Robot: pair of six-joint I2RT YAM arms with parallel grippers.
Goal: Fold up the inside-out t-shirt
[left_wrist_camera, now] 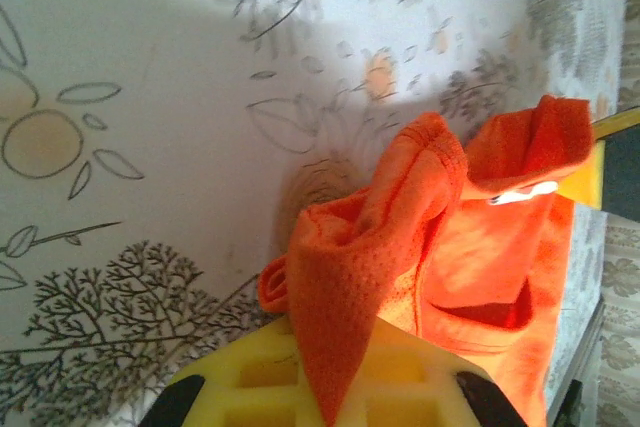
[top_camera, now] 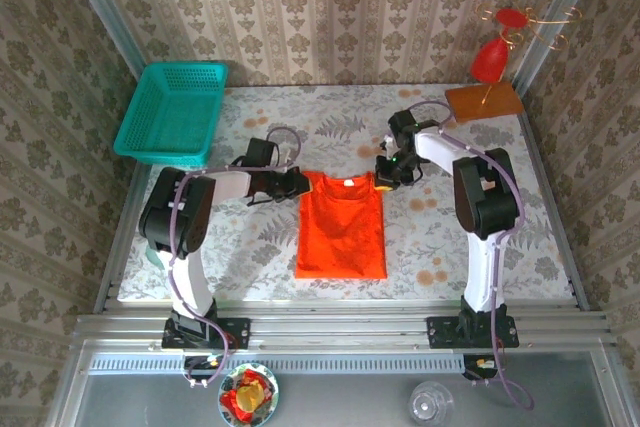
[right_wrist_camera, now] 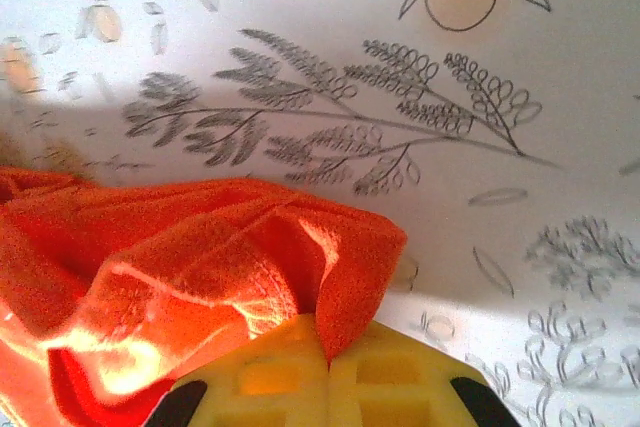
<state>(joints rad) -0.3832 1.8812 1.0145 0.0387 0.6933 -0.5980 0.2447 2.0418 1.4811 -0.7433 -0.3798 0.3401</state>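
The orange t-shirt (top_camera: 341, 227) lies flat in the middle of the bench (top_camera: 450, 237). Its long axis runs from the far edge to the near edge, collar at the far end. The left jaws are clamped on its far-left shoulder corner and the right jaws on the far-right one. In each wrist view, cloth is pinched between yellow pads (left_wrist_camera: 250, 387). The shirt's body stretches from both jaws toward the near edge, each arm at its own corner. I'd judge the fold must carry that far end along this axis, toward the hem.
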